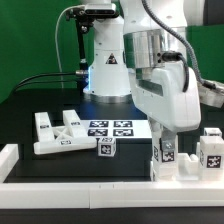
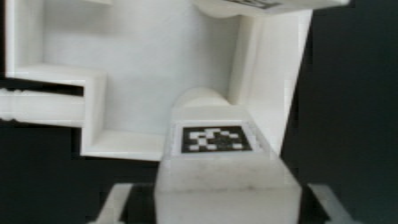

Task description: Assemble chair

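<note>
- marker board (image 1: pixel 110 128): flat on the table, taken as the landmark.
- gripper (image 1: pixel 165 141): to the exterior view's right of the marker board, jaws astride the tagged block; whether they pinch it cannot be told.
- tagged block (image 1: pixel 165 156) (image 2: pixel 217 150): chair part, upright, near the board's right end.
- notched panel (image 1: pixel 55 135): near the board's left end.
- small cube (image 1: pixel 106 148): just in front of the board.
- second block (image 1: pixel 211 152): well right of the board.

The white jointed robot arm (image 1: pixel 150 40) is rising from its base and folding over toward the exterior view's right. Its wrist is pointing straight down, and the two-finger end effector (image 1: pixel 164 134) has a small white tagged plastic chair block (image 1: pixel 165 153) between partly closed jaws.
</note>
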